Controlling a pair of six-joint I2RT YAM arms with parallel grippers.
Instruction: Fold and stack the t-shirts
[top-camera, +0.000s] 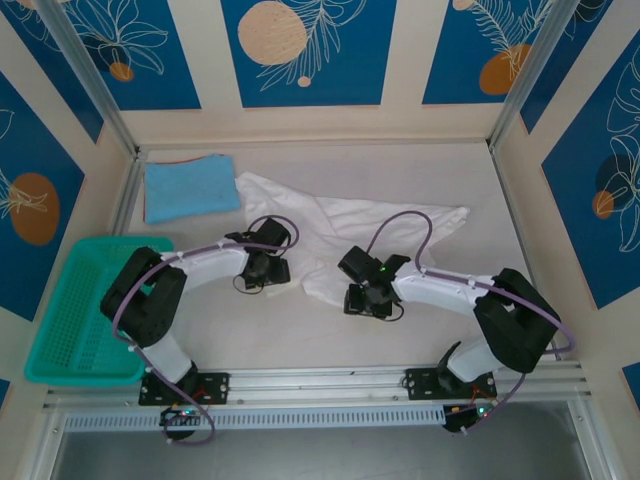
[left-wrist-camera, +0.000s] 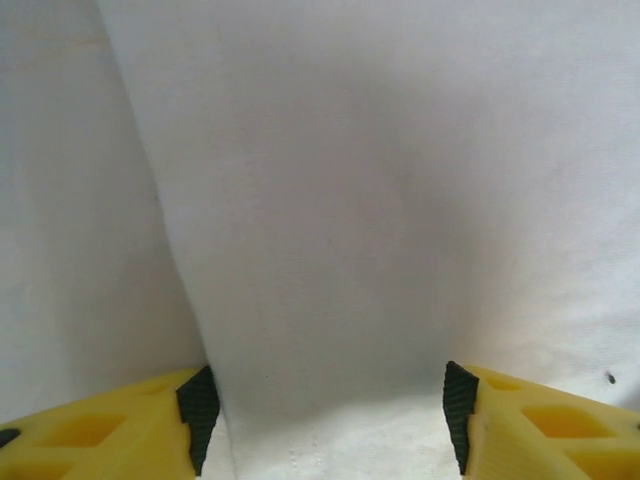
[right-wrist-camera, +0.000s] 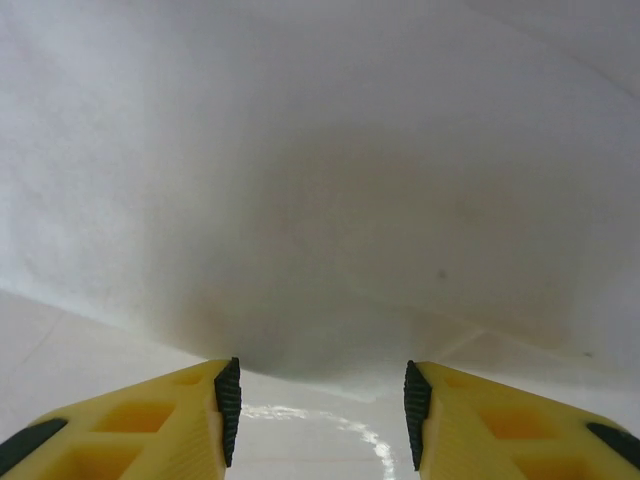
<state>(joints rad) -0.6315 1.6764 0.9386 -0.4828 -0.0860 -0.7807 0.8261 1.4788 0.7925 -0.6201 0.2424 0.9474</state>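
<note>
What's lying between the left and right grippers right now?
Part of the crumpled white cloth t-shirt lies between the left gripper and right gripper, as seen in the top external view.

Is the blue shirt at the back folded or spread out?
Folded: the light-blue t-shirt lies as a compact rectangle, no sleeves showing.
</note>
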